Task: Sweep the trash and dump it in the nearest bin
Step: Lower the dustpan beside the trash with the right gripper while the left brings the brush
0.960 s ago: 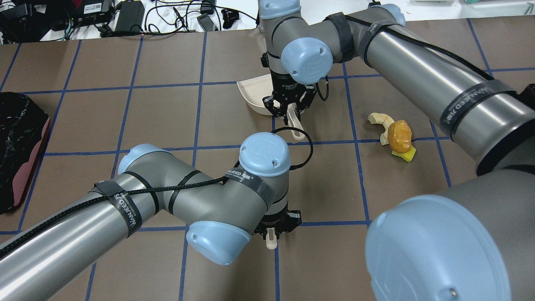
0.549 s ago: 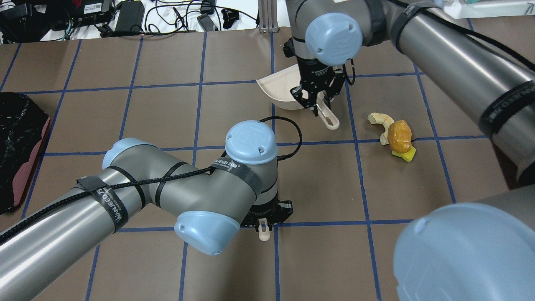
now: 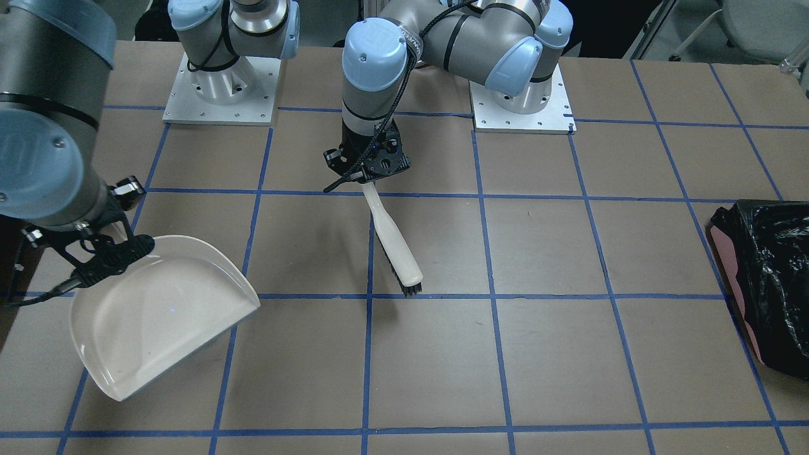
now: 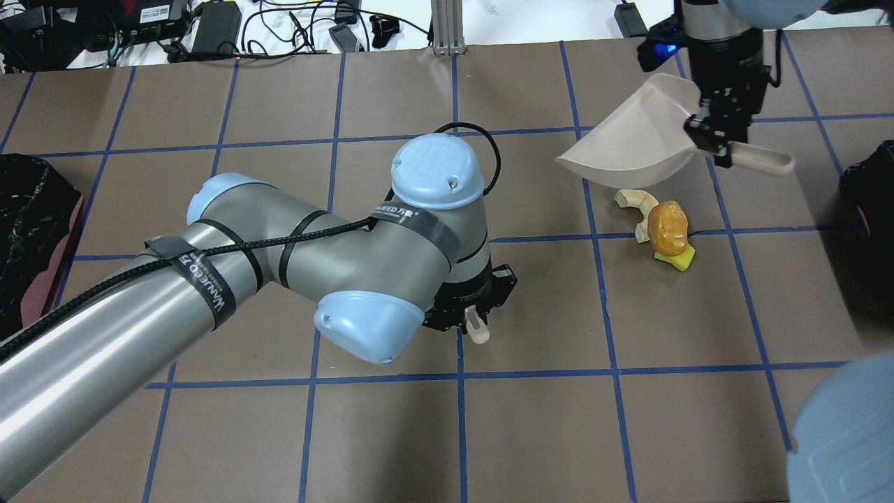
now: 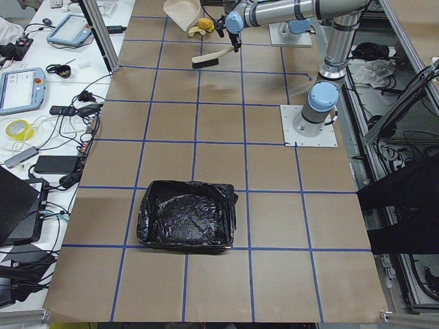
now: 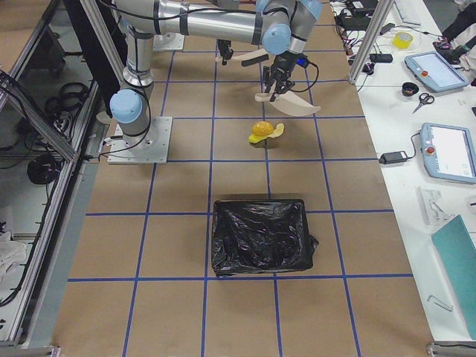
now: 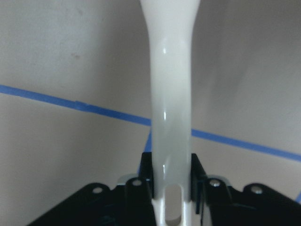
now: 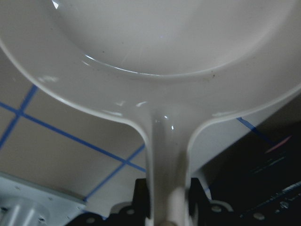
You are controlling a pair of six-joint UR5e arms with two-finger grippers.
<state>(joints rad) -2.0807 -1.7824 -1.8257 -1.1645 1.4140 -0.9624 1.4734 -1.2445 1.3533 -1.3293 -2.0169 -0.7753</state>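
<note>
**Overhead exterior: dustpan up beside the trash, brush held mid-table**

Over on the right side of the table, the right gripper [image 4: 719, 148] is clamped on the handle of the white dustpan [image 4: 628, 143]. The wrist camera confirms it, with 1 finger pressed on each side of that handle. The pan is lifted off the table and tilted, its open lip pointing toward the table's left edge. The lip hangs just on the far side of the trash.

The 3 bits of trash sit bunched together on the table's right half. The orange-brown lump [image 4: 667, 228] is in the middle. The cream curved piece [image 4: 634, 202] touches it on the far-left side. The yellow-and-green sponge wedge [image 4: 676, 258] pokes out from under its near end.

The pile lies much nearer the black bag-lined bin at the right edge [image 6: 260, 236] than the matching bin at the left edge [image 4: 28, 237].

At the table's center, the left gripper [image 4: 469, 314] grips the end of the brush [image 3: 395, 243] handle, its fingers closed tight on both sides. The brush slants down toward the far edge, with the black bristles at its low end. Whether those bristles touch the table, I cannot tell. The brush is well apart from the trash pile.
</note>
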